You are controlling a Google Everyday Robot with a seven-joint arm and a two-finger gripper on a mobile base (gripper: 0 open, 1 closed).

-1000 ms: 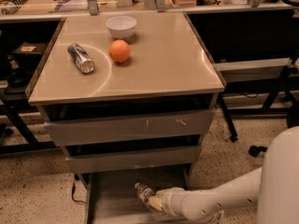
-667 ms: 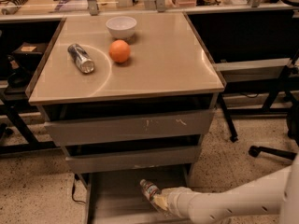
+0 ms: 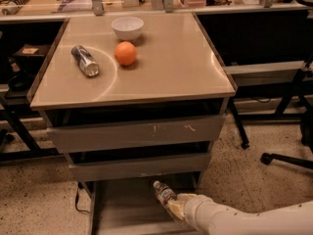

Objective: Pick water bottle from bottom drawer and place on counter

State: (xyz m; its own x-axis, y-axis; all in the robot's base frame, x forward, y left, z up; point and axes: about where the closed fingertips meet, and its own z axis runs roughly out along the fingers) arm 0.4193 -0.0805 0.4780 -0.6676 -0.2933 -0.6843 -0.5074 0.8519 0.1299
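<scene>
Your hand is clamped on the water bottle in the bottom drawer, at six o'clock. Next, lift it onto the counter.

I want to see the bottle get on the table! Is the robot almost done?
Not yet. Done: the bottom drawer is open. In hand: the pincer is down in it, at the lower end of the tilted water bottle; it grips the bottle. Left: lift the bottle and set it on the counter, where the can, orange and bowl sit.
</scene>
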